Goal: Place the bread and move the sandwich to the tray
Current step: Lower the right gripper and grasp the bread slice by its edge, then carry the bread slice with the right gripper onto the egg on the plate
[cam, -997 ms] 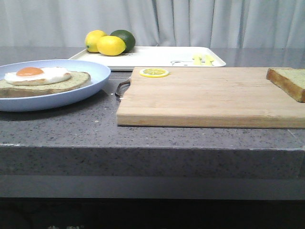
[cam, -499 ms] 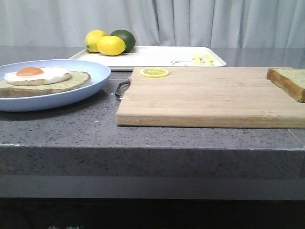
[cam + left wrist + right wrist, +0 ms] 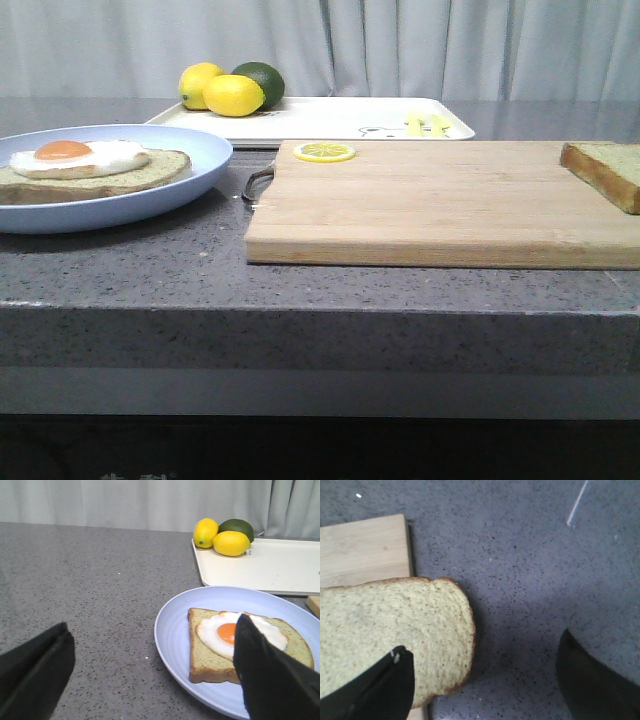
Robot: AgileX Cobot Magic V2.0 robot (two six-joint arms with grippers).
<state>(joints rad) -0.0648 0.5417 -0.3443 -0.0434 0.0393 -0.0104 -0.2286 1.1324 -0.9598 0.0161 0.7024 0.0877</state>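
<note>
Two lemons and an avocado sit on the tray (image 3: 340,118), the sandwich (image 3: 240,642) on its plate; both hands (image 3: 150,680) (image 3: 485,680) spread.

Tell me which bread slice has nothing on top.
The thick bread at the cutting board's right end; the sandwich slice on the blue plate carries a fried egg.

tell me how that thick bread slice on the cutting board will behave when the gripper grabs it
The bread slice looks thick and porous, so probably light and squashy; a hard pinch may dent it. It overhangs the cutting board edge, so a downward push could tip it. The right gripper stands open above it.
</note>
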